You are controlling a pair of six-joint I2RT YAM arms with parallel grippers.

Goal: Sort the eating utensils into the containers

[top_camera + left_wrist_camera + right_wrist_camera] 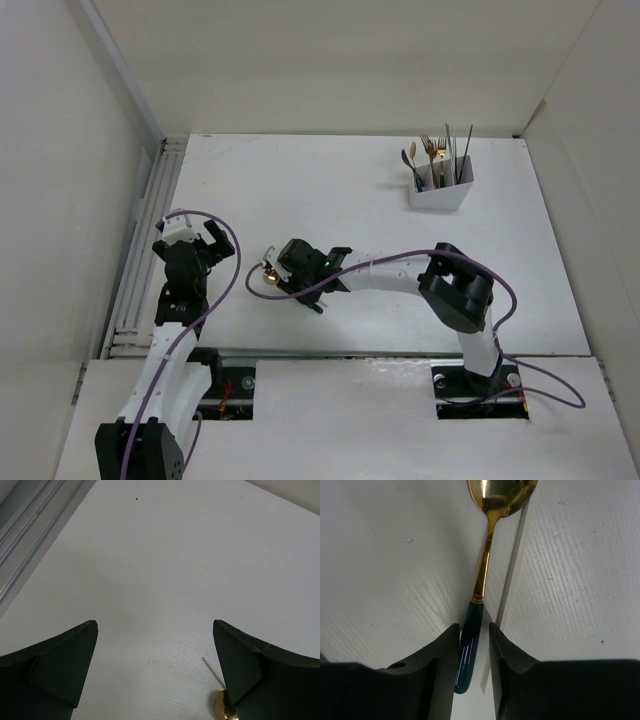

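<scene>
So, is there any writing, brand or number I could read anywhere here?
None: no readable words, numbers or logos show on the spoon, the white bin, the table, the left arm or the right arm. The small green light on the right arm is a lamp, not a sign.

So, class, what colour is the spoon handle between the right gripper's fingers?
Dark teal-green; the spoon shows best in the right wrist view.

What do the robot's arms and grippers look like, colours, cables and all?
The left arm and right arm have white tubular links with chunky black joints, and a purple cable loops along each. The left gripper and right gripper are black, with two wedge-shaped fingers.
</scene>
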